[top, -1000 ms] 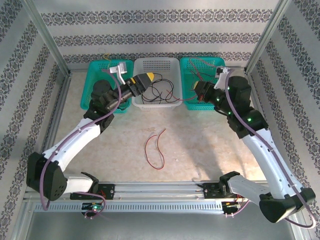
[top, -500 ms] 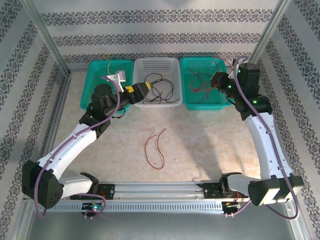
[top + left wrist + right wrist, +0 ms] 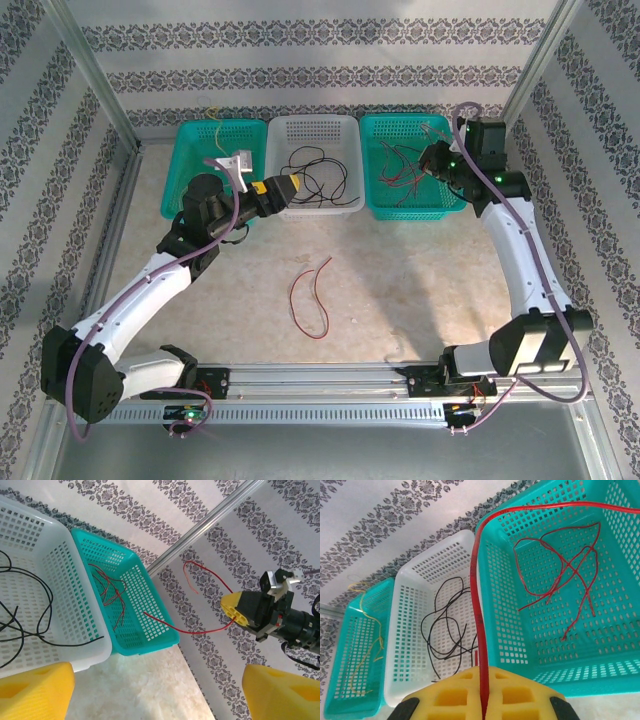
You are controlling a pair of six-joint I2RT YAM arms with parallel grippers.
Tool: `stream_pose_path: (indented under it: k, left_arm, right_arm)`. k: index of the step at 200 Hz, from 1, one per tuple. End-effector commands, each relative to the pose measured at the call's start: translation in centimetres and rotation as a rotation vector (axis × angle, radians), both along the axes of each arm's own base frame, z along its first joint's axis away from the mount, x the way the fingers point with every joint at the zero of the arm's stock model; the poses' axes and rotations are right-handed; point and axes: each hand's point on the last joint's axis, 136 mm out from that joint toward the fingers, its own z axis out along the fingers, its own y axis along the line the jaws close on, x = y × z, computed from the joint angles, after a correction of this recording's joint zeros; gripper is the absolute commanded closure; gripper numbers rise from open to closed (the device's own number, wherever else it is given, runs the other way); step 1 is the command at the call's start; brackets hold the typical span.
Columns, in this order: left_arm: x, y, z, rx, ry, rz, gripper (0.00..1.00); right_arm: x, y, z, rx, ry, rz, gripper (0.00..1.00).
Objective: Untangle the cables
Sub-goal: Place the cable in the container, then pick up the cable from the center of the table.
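My right gripper (image 3: 484, 672) is shut on a red cable (image 3: 476, 605) that rises from between its yellow pads and arcs over the right teal basket (image 3: 615, 645). From above, the right gripper (image 3: 432, 160) hangs at that basket's right side. Loose red cables (image 3: 560, 575) lie in it. Black cables (image 3: 315, 175) lie tangled in the white basket (image 3: 312, 128), and a yellow cable (image 3: 375, 640) lies in the left teal basket (image 3: 195, 140). Another red cable (image 3: 310, 300) loops on the tabletop. My left gripper (image 3: 290, 187) is open at the white basket's front edge, with nothing between its fingers (image 3: 35, 690).
The three baskets stand side by side against the back wall. Aluminium frame posts (image 3: 530, 70) rise at the back corners. The marbled tabletop (image 3: 400, 290) lies open in front of the baskets, between the two arms.
My right gripper has swung back and right with the red cable, from the teal basket's front-left corner to its right side. The left gripper has drawn back a little and narrowed slightly.
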Motion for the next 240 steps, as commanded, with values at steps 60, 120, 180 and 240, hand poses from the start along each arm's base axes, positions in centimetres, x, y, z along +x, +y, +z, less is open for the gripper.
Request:
stream_pose_path:
  k: [60,120,180,240]
  left_arm:
    - [-1.0,0.1,0.7,-0.005,-0.018,-0.042,0.19]
    - [-1.1,-0.1,0.1,0.034,-0.004,-0.06,0.19]
    - [-1.4,-0.2,-2.0,0.062,0.056,-0.075,0.24]
    - [-0.8,2.2,-4.1,0.121,0.096,0.064,0.28]
  right_arm:
    - [3.7,-0.7,-2.2,-0.089,0.141,0.04,0.71]
    - [0.9,1.3,-0.9,-0.077,0.092,0.078,0.62]
    - [-7.9,11.4,-5.4,-0.148,0.073,0.323,0.57]
    - [-16.5,20.3,-17.9,-0.182,0.332,0.507,0.59]
